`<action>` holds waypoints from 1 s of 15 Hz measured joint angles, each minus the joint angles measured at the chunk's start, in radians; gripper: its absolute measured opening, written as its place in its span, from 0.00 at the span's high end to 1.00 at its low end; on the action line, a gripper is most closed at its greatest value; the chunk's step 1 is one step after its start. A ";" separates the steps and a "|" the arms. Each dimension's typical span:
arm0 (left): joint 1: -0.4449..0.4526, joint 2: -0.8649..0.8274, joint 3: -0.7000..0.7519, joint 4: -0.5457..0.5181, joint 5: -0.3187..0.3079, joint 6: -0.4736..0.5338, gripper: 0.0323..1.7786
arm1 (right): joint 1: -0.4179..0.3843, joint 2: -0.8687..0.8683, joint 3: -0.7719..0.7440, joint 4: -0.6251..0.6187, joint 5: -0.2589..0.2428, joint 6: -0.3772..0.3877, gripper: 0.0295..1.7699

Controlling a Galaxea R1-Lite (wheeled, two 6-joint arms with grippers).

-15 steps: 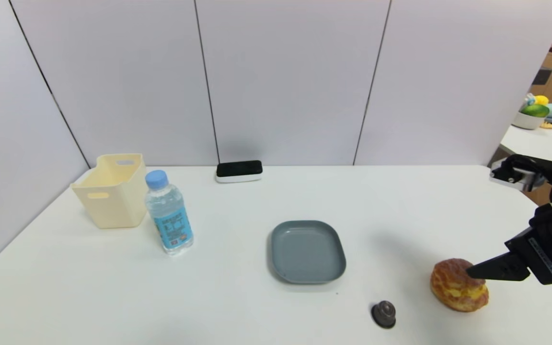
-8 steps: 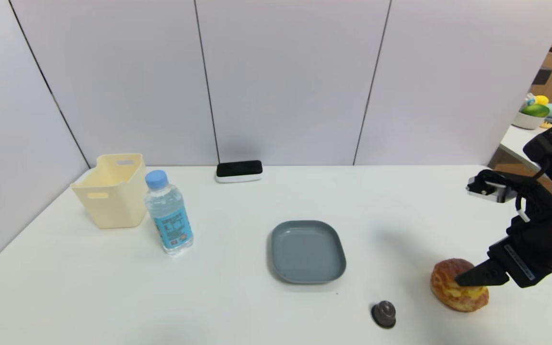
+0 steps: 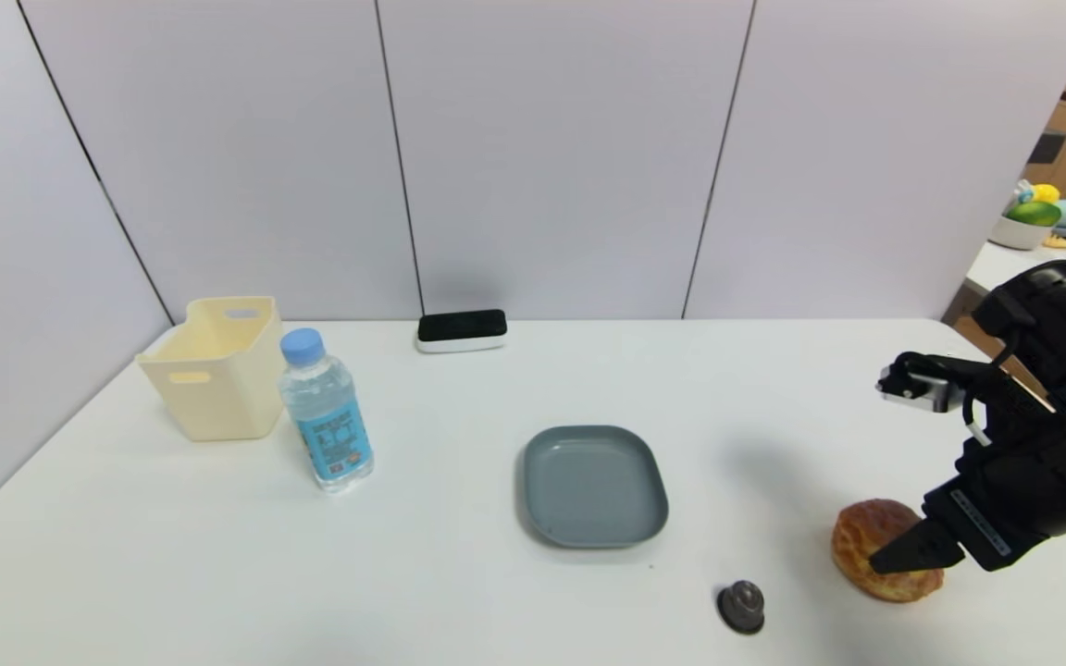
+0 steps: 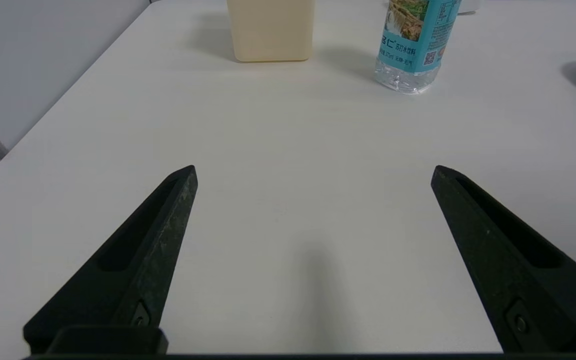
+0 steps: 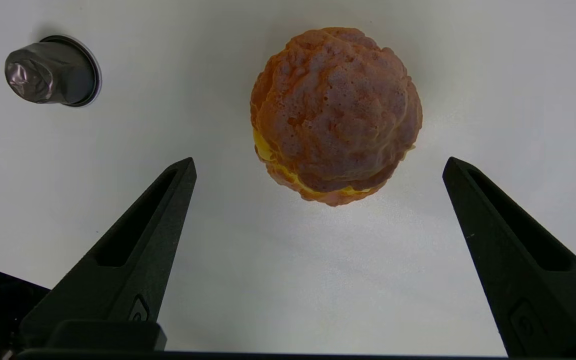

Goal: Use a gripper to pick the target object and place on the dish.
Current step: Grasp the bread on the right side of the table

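Observation:
The golden-brown cream puff (image 3: 885,550) (image 5: 335,112) rests on the white table at the front right, yellow filling showing in its split. My right gripper (image 3: 894,557) (image 5: 318,167) hangs over it from the right, open, its dark fingers (image 5: 168,200) spread wider than the bun, which lies just beyond their tips and apart from them. The blue-grey dish (image 3: 594,485) sits empty in the middle of the table, left of the bun. My left gripper (image 4: 313,172) is open over bare table, out of the head view.
A small dark knob-like capsule (image 3: 742,606) (image 5: 52,70) lies between dish and bun near the front edge. A water bottle (image 3: 325,412) (image 4: 415,42) and pale yellow bin (image 3: 216,365) (image 4: 270,27) stand at the left. A black-and-white device (image 3: 462,330) sits by the back wall.
My right arm has swung leftward and lower toward the bun; its fingertip now lies lower across the bun's right side. The bun, dish and capsule have not moved.

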 joint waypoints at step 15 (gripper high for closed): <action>0.000 0.000 0.000 0.000 0.000 0.000 0.05 | -0.004 0.142 0.000 -0.079 -0.008 -0.001 0.03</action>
